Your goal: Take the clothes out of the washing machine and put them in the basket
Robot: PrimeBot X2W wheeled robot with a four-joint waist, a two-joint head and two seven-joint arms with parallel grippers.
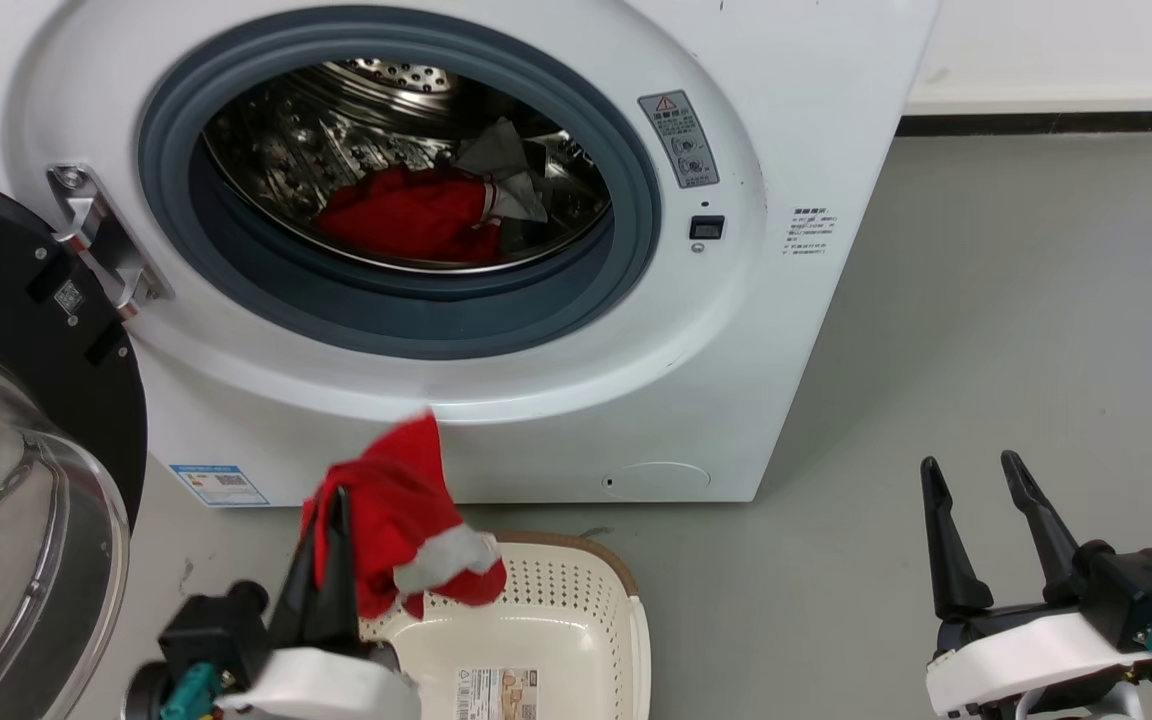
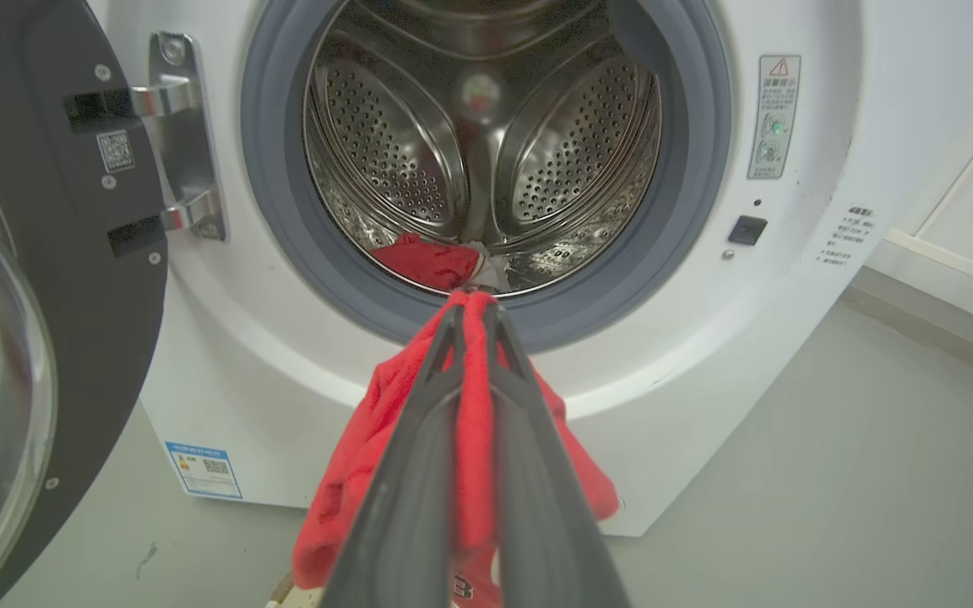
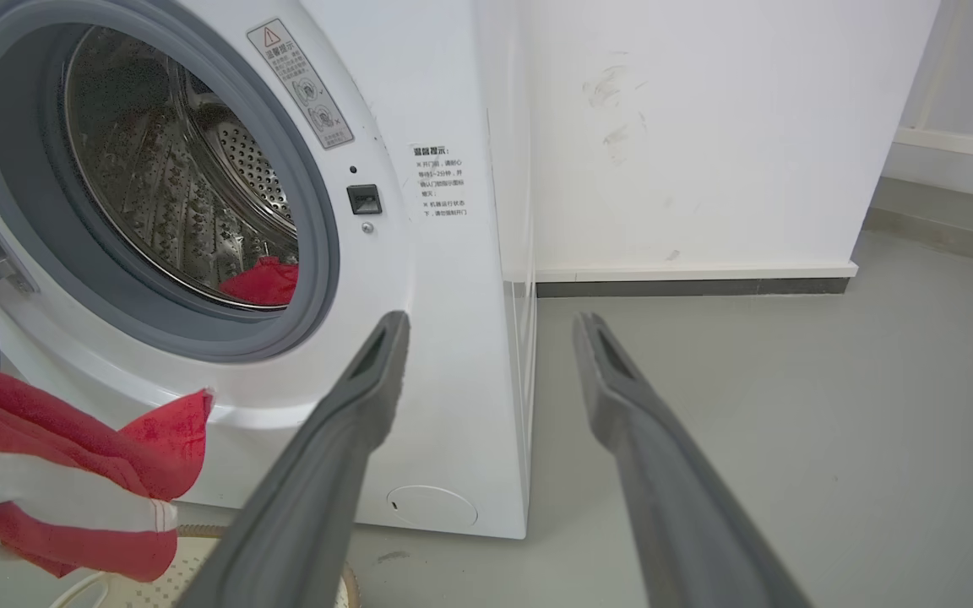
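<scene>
One bright red garment (image 1: 391,500) with a white-grey band hangs from the left gripper (image 1: 336,497) in front of the large white front-loading washing machine (image 1: 556,410), outside its perforated steel drum (image 1: 336,130). We see its long axis running roughly up and down. A red peak points up toward the grey rubber ring (image 1: 416,322), and the banded lower end droops over the far left corner of the low cream-white perforated plastic basket (image 1: 576,600) on the grey floor (image 1: 986,330). Whether cloth touches the brown rim we cannot quite tell.

The left gripper's two long dark fingers are clamped on the garment and point at the drum mouth. The arm is low at the left, beside the round black-rimmed glass door (image 1: 6,300), which stands swung open. The right gripper (image 1: 969,460) hovers low at the right above the floor, well apart from the basket. Its fingers are spread with nothing between them and aimed toward the machine's right edge.

More clothes (image 1: 406,218) lie at the bottom of the drum. The head view picks out a red heap with a white-grey piece and striped trim at its right. The left wrist view shows red cloth pinched between the fingers. The right wrist view shows the garment's white band side-on, just above the basket rim.
</scene>
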